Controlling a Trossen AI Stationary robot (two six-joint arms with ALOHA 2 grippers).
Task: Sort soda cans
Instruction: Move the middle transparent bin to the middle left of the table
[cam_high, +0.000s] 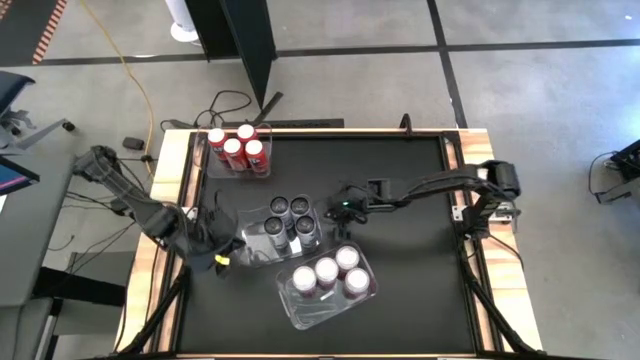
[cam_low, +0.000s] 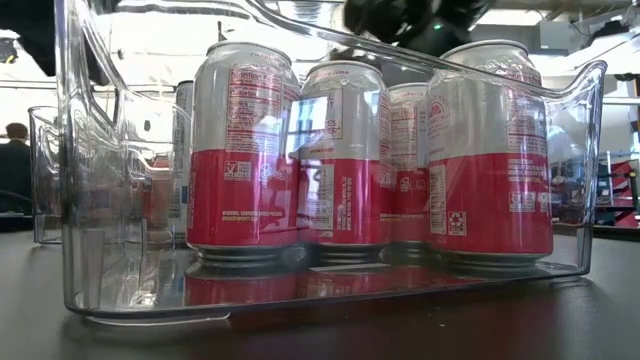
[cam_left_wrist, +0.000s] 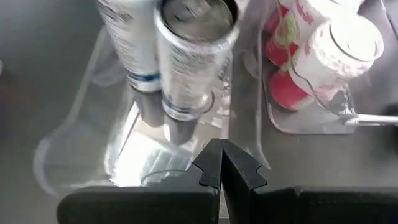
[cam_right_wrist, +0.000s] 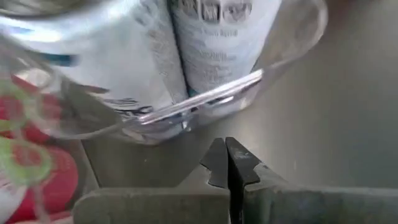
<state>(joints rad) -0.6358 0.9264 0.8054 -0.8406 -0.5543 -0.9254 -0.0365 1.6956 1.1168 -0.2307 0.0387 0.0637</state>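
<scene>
Several silver-white soda cans (cam_high: 287, 218) stand upright in a clear tub (cam_high: 250, 222) at the table's middle. White-and-red cans (cam_high: 330, 275) fill a second tub (cam_high: 300, 305) nearer the front edge, and red cans (cam_high: 238, 148) fill a third at the far left. My left gripper (cam_high: 226, 250) is shut at the left end of the silver-white cans' tub; in its wrist view the fingertips (cam_left_wrist: 221, 165) hang over that end with nothing between them. My right gripper (cam_high: 328, 214) is shut just off the tub's right end, its tips (cam_right_wrist: 226, 158) short of the rim (cam_right_wrist: 205, 99).
The white-and-red cans (cam_low: 240, 150) and their tub wall (cam_low: 90, 200) fill the low view. Bare black tabletop lies to the right of the tubs and along the near edge. Wooden rails border the table's left and right sides. A person shows far off in the room.
</scene>
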